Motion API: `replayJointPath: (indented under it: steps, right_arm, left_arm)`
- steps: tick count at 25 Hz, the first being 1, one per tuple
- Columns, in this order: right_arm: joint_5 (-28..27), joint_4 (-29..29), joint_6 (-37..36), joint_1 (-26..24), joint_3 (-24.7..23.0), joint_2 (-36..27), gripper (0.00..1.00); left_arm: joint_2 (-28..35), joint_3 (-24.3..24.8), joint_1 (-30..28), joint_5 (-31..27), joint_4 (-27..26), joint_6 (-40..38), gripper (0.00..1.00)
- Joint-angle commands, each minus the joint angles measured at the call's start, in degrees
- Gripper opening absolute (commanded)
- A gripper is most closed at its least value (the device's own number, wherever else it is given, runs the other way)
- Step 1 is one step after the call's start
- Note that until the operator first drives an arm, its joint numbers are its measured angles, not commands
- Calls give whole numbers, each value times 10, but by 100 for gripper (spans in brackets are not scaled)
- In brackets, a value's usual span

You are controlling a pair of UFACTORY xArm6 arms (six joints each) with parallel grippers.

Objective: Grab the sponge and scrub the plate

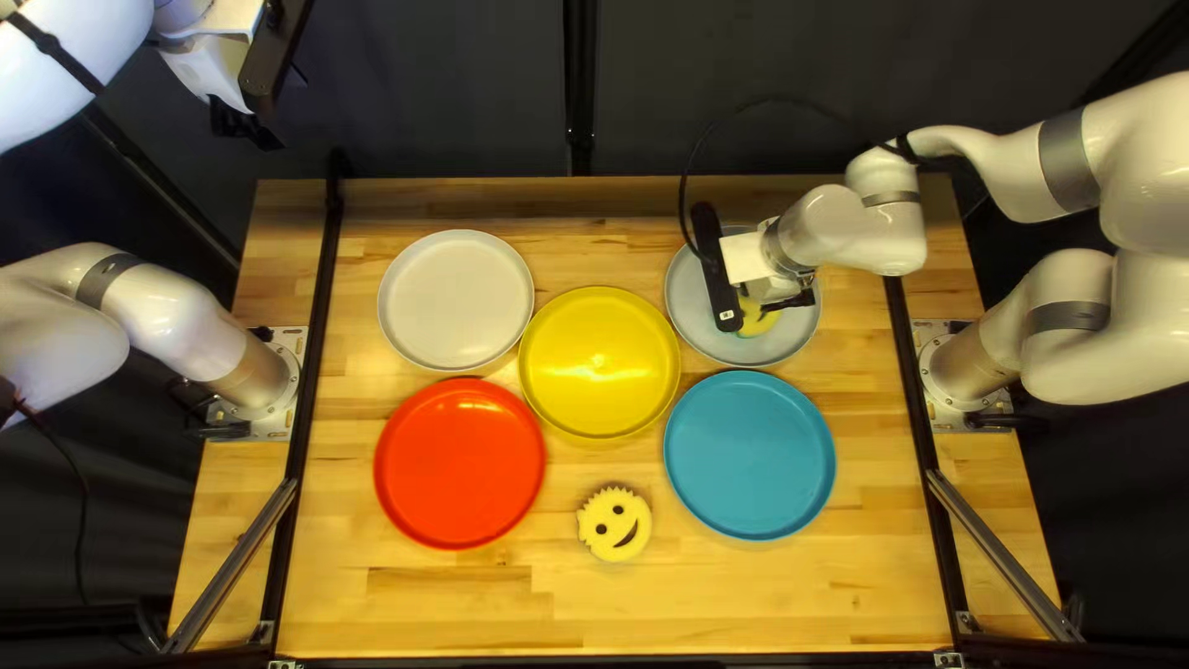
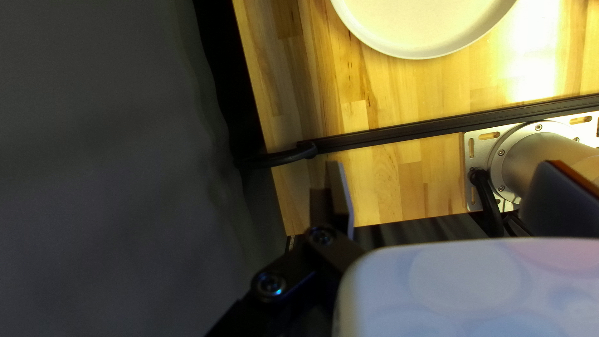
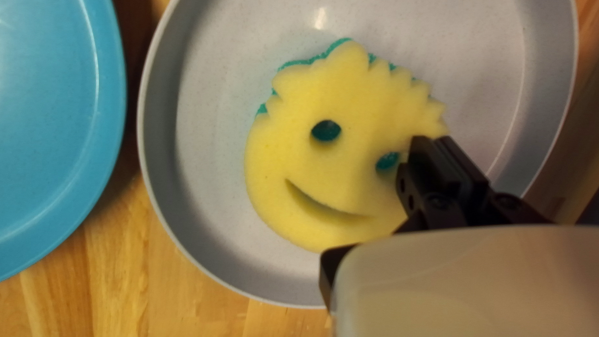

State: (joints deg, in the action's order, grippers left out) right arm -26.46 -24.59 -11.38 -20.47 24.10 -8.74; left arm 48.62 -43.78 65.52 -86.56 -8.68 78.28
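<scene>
In the top left view, my right gripper (image 1: 790, 301) is low over the grey plate (image 1: 794, 337), partly covering a yellow sponge (image 1: 757, 321). Seen from the right wrist, the smiling yellow sponge (image 3: 324, 168) with a teal underside lies flat in the grey plate (image 3: 209, 125). My right gripper (image 3: 437, 150) is shut, its fingertips over the sponge's edge beside one eye hole; whether they press on it I cannot tell. My left gripper (image 1: 245, 124) hangs raised beyond the table's far left corner. In its wrist view, the left gripper (image 2: 446, 193) stands open and holds nothing.
A white plate (image 1: 456, 300), yellow plate (image 1: 601, 362), red plate (image 1: 460, 463) and blue plate (image 1: 749, 454) lie around the table's middle. A second smiling sponge (image 1: 614, 523) rests between red and blue, toward the near edge. Black rails (image 1: 316, 335) flank the work area.
</scene>
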Motion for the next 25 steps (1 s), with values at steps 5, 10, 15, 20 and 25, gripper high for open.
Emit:
replayJointPath:
  steps: [5,10,15,20,25]
  right_arm:
    - [2,22,-66,-62,36,35,0]
    - [-5,43,-103,-87,70,60,0]
    - [-9,54,-109,-82,94,80,0]
    - [-11,46,-77,-41,91,74,0]
    - [-9,29,-28,6,67,51,0]
  left_arm:
    - [0,0,0,0,0,0,100]
    - [0,0,0,0,0,0,100]
    - [0,0,0,0,0,0,100]
    - [0,0,0,0,0,0,100]
    - [0,0,0,0,0,0,100]
